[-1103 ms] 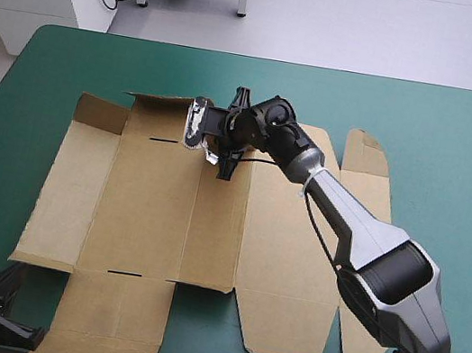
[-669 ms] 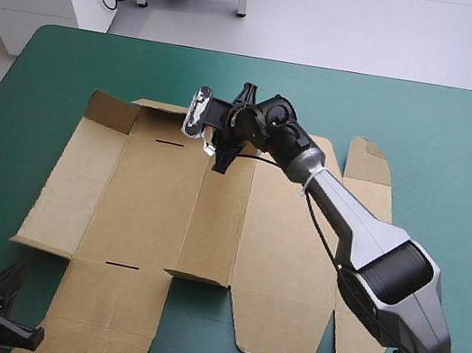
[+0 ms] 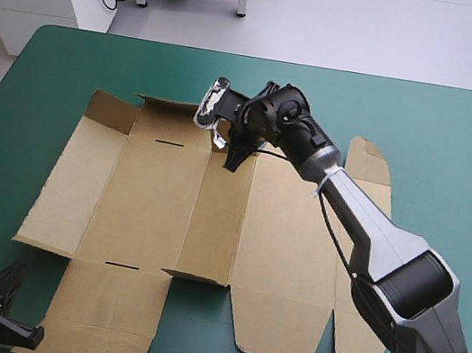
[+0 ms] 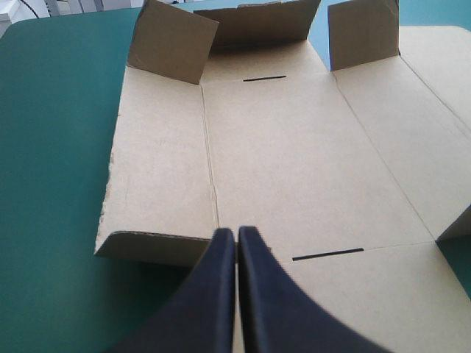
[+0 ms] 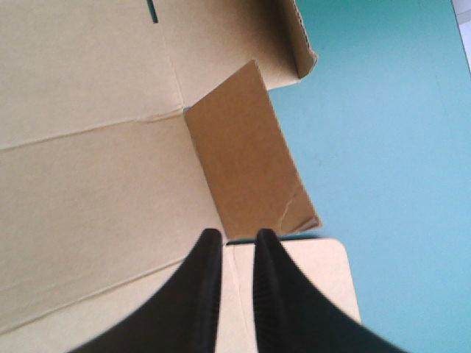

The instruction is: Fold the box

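High view: the box lies opened out on the teal-green table, mostly flat, with its end flaps partly raised. The right gripper is at the far edge, black fingers all but closed and empty, close to a raised flap; the left gripper is closed and empty at the near edge. Judged light, stiff between creases and bendy along them, so take hold of panel edges near a crease.

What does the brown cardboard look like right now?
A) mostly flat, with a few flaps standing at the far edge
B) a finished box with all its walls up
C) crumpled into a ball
A: the box lies spread open on the table, with only its far flaps raised.
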`<action>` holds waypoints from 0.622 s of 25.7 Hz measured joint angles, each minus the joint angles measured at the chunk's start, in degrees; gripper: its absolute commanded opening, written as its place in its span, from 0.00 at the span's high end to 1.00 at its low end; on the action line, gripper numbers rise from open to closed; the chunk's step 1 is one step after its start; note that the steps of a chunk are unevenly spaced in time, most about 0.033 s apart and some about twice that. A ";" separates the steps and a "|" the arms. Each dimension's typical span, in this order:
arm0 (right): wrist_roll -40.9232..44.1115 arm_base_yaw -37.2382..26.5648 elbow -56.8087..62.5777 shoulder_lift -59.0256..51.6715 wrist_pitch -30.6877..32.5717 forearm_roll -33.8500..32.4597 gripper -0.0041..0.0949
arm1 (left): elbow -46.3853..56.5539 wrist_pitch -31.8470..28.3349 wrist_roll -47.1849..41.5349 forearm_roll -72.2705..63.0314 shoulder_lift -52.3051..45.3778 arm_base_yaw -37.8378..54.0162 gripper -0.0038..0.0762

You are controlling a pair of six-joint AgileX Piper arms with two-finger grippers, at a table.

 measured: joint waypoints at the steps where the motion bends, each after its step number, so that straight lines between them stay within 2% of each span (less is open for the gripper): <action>1: 0.74 -0.30 -0.13 -0.79 2.98 0.17 0.97 | 0.00 -0.90 0.00 0.05 0.15 0.00 0.96; 6: 5.23 -4.10 -0.19 -1.20 12.79 1.32 0.97 | 0.00 -4.13 0.00 0.05 8.44 0.00 0.96; 10: 7.54 -7.95 -0.19 -2.98 14.14 5.19 0.97 | -1.19 -7.36 0.00 0.13 15.94 0.00 0.96; 16: 13.72 -14.15 -0.04 -8.66 14.34 9.12 0.97 | -9.00 -8.83 0.00 3.12 28.99 0.00 0.96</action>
